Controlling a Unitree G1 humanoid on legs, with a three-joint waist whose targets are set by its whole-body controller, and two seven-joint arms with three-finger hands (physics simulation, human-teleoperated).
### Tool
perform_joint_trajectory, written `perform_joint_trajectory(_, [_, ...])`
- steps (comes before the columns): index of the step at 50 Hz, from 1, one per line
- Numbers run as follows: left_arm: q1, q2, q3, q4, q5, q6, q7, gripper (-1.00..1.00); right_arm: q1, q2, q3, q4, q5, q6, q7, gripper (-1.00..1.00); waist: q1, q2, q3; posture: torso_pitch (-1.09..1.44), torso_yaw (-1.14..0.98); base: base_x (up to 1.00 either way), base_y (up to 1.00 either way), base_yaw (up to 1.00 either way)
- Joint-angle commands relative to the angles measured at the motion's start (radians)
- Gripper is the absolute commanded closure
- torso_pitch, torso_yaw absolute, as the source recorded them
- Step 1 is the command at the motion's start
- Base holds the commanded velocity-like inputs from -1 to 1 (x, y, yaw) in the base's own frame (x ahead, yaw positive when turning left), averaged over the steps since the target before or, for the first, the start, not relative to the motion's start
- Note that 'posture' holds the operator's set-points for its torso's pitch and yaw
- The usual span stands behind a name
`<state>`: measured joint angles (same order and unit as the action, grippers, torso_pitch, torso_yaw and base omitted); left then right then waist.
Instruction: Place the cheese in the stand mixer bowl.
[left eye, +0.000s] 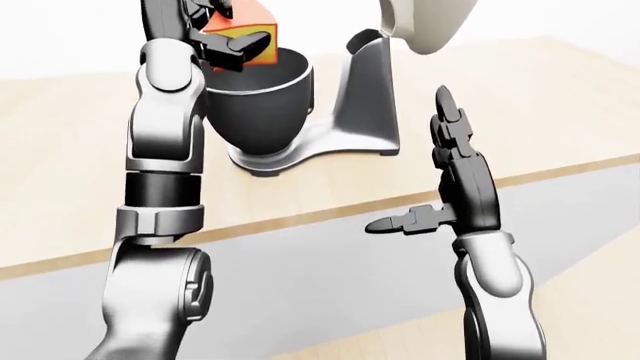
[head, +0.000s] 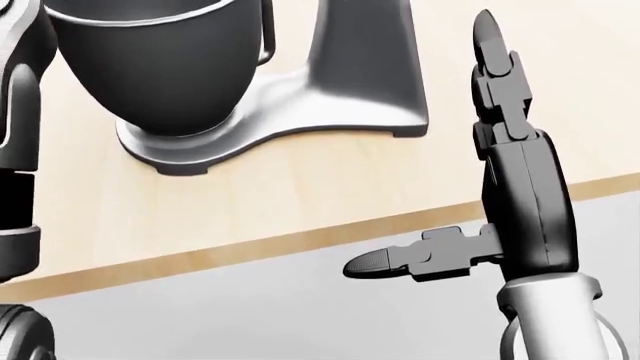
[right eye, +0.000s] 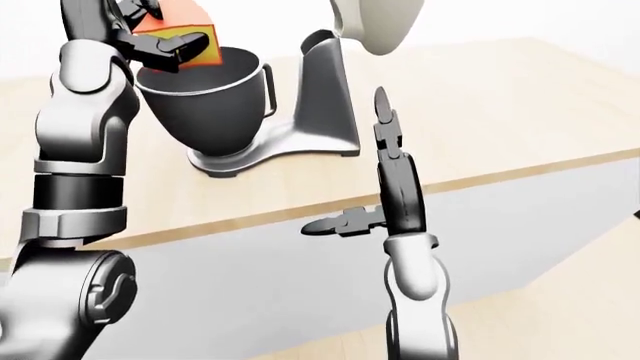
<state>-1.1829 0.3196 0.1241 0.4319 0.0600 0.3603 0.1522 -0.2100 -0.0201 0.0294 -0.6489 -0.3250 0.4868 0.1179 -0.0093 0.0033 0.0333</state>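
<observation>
An orange-and-yellow cheese wedge is held in my left hand, whose dark fingers close round it just above the left rim of the stand mixer bowl. The dark bowl sits on the grey stand mixer, whose white head is tilted up. In the right-eye view the cheese hangs over the bowl's rim. My right hand stands open to the right of the mixer, fingers pointing up and thumb stretched left, empty. The head view shows most of the bowl.
The mixer stands on a light wooden counter whose edge runs across the picture. Below it lies a grey front panel. My left arm rises upright at the left of the eye views.
</observation>
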Motion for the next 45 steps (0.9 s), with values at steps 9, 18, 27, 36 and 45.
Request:
perform_joint_trajectory(9, [-0.055,-0.011,-0.003,-0.015,-0.003,-0.060,0.018,1.00,-0.020,-0.001,0.000,-0.034,0.003,-0.027,-0.006,-1.00,0.000,0.000,-0.027,0.00,0.00,0.00,0.00,0.00])
perform_joint_trajectory(18, [-0.056,-0.036,-0.012,-0.041,0.001,-0.042,0.017,1.00,-0.017,-0.001,-0.002,-0.033,0.007,-0.032,-0.007,-1.00,0.000,-0.001,-0.027,0.00,0.00,0.00,0.00,0.00])
perform_joint_trajectory(27, [-0.057,-0.035,-0.015,-0.034,0.021,-0.043,0.017,-1.00,-0.015,-0.001,0.000,-0.032,0.007,-0.035,-0.010,-1.00,0.000,-0.001,-0.027,0.00,0.00,0.00,0.00,0.00])
perform_joint_trajectory(36, [-0.054,-0.031,-0.010,-0.039,0.027,-0.032,0.018,-1.00,-0.015,-0.001,0.000,-0.035,0.007,-0.033,-0.009,-1.00,0.000,-0.001,-0.027,0.00,0.00,0.00,0.00,0.00])
perform_joint_trajectory(45, [-0.054,-0.018,-0.004,-0.060,0.019,-0.011,0.010,-1.00,-0.014,-0.001,0.001,-0.032,0.007,-0.037,-0.011,-1.00,0.000,-0.001,-0.027,0.00,0.00,0.00,0.00,0.00])
